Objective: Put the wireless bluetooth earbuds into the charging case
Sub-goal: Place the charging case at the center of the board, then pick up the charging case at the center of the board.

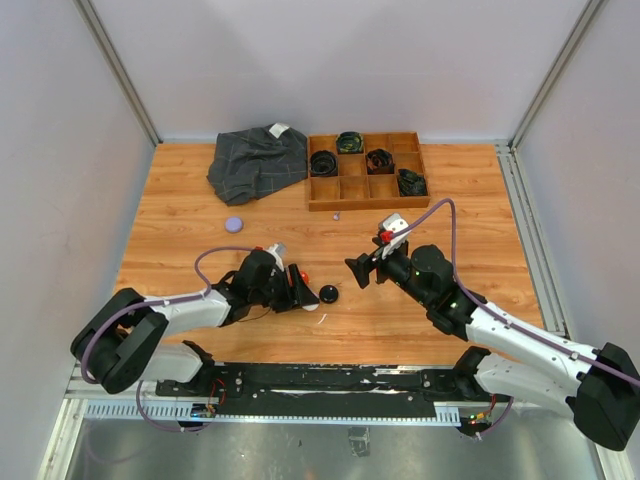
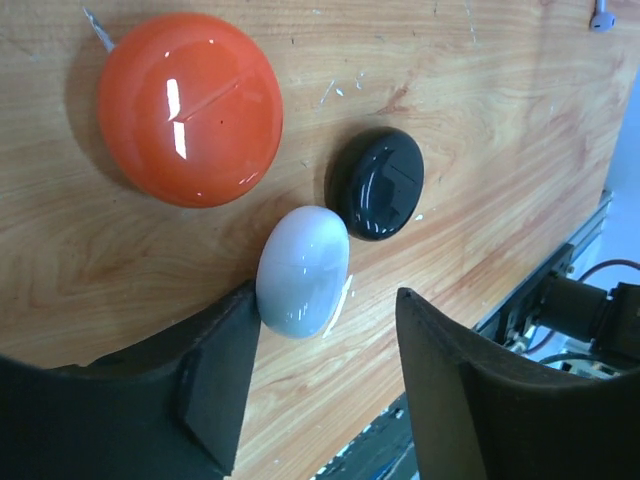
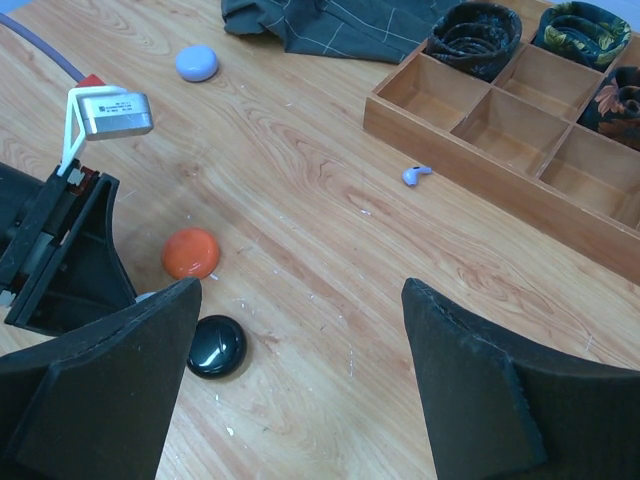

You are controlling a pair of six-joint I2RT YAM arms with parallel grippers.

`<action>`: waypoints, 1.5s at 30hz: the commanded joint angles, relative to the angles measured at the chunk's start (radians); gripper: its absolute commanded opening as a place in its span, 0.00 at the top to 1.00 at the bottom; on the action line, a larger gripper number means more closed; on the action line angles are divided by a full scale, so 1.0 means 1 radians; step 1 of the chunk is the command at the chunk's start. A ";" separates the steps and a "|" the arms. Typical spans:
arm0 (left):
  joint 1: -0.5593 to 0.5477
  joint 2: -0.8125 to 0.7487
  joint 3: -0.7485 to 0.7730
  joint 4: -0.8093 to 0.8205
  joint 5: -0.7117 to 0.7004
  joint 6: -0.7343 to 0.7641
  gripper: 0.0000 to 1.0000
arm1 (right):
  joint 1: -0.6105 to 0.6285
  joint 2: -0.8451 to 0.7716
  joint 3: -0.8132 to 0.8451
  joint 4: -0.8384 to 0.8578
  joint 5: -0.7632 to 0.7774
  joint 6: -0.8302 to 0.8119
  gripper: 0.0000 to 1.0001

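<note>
Purple earbud [image 3: 417, 175], axis too small to read, is located just before the wooden tray [image 3: 480, 172] toward the far edge, ahead of the nearer right gripper [image 3: 302, 320], jaws parted, empty; left gripper [image 2: 328, 330], likewise parted, is positioned at a white puck [image 2: 302, 270].

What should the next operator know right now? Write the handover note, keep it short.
Left gripper: fingers open around the white case, one finger touching it, not clamped.
Right gripper: open, empty.
Orange case and black case lie beside the white one; purple case farther off.
One purple earbud lies loose near the wooden tray.
Done: no insertion visible, cases shut. Left: open a case, seat earbuds.
</note>
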 commanded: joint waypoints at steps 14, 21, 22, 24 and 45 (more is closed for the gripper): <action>0.035 -0.168 0.146 -0.514 -0.376 0.119 0.01 | -0.008 -0.022 -0.018 0.028 0.040 0.011 0.16; 0.209 -0.168 0.256 -0.568 -0.457 0.291 0.01 | -0.009 -0.025 -0.019 0.030 0.044 0.010 0.16; 0.237 -0.159 0.274 -0.563 -0.475 0.307 0.01 | -0.009 -0.025 -0.019 0.030 0.044 0.010 0.16; 0.289 -0.130 0.305 -0.540 -0.499 0.339 0.01 | -0.009 -0.028 -0.020 0.032 0.045 0.012 0.15; 0.500 0.411 0.696 -0.407 -0.599 0.599 0.06 | 0.007 -0.056 -0.043 0.049 0.079 -0.005 0.14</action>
